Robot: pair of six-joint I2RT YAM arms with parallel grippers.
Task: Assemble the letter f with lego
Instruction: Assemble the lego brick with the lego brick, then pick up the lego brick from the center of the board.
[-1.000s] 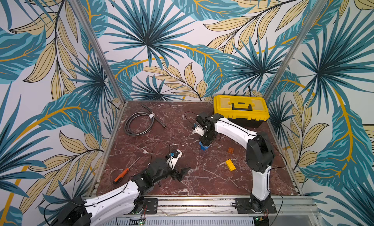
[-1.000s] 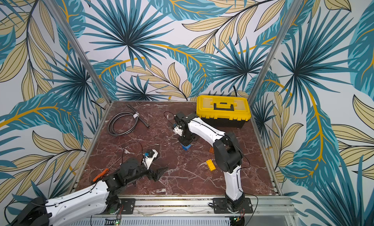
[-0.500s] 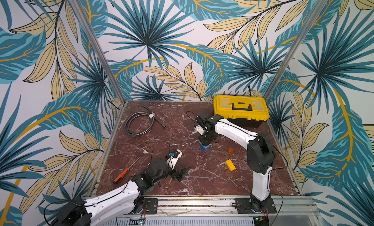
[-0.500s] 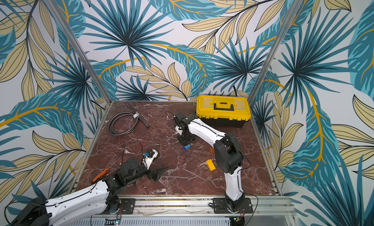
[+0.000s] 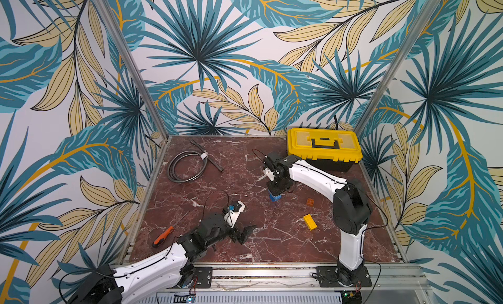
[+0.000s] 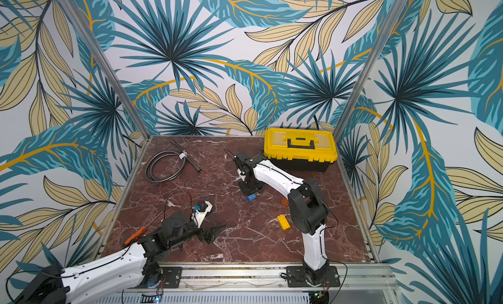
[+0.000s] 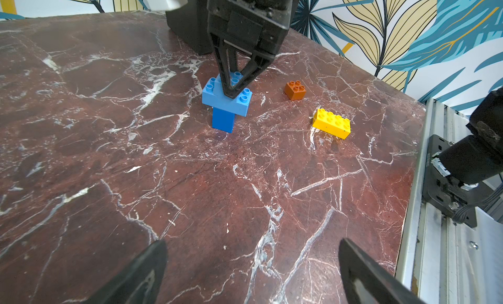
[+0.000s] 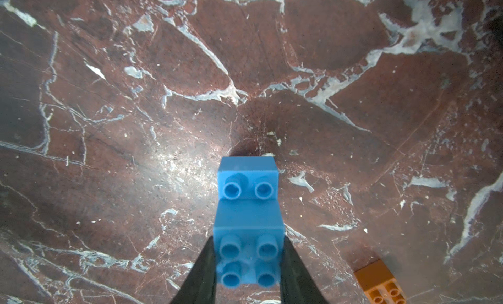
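Note:
Three blue lego bricks stand stacked mid-table: a dark blue square (image 7: pixel 223 120) at the bottom, a long blue brick (image 7: pixel 225 99) across it, and a blue square brick (image 8: pixel 249 257) on top. My right gripper (image 8: pixel 248 241) points down and is shut on that top square; both top views show it over the blue stack (image 5: pixel 275 197) (image 6: pixel 251 197). The orange brick (image 7: pixel 295 90) (image 5: pixel 310 201) and the long yellow brick (image 7: pixel 330 123) (image 5: pixel 310 221) lie loose to the right. My left gripper (image 7: pixel 250 270) (image 5: pixel 245 233) hovers open and empty near the front.
A yellow toolbox (image 5: pixel 324 147) stands at the back right, close behind the right arm. A coiled black hose (image 5: pixel 187 166) lies at the back left. An orange-handled screwdriver (image 5: pixel 163 234) lies by the left edge. The metal frame rail (image 7: pixel 441 234) runs along the front.
The right wrist has shifted slightly over the blue stack while staying shut. The bricks and the left arm have not moved.

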